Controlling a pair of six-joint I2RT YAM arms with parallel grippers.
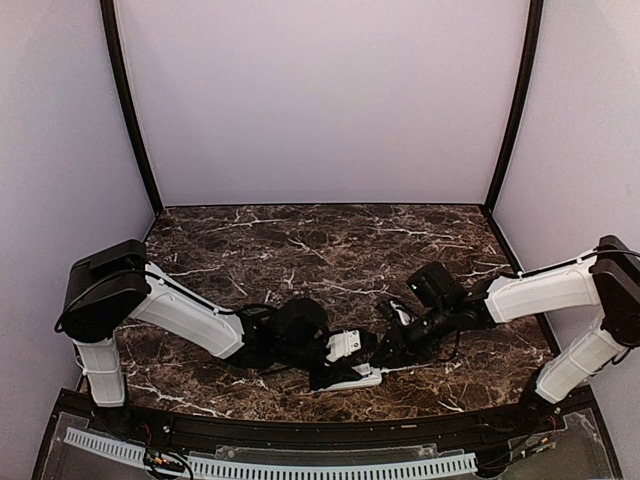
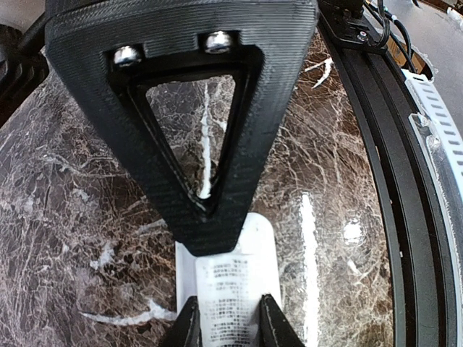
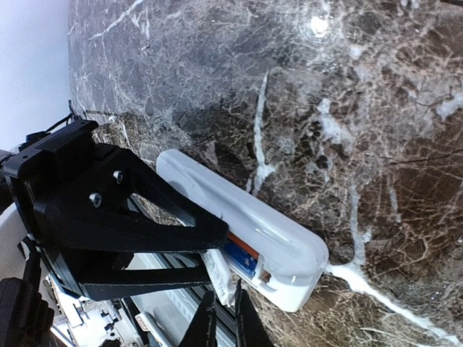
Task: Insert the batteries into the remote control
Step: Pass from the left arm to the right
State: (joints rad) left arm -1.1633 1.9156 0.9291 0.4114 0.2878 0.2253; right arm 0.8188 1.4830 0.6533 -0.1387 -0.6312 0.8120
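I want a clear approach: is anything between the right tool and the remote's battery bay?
Yes, the white battery cover. The right tool hangs right at the remote's open bay, where blue and orange batteries show; the left tool grips the cover over the bay.

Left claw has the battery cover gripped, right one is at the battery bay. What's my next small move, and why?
Probably nudge the right claw in to press the batteries flat. The left claw grips the loose battery cover by its sides, blue and orange show in the open compartment, and the right claw's fingers sit nearly together beside it. Whether the cells are fully seated I cannot tell.
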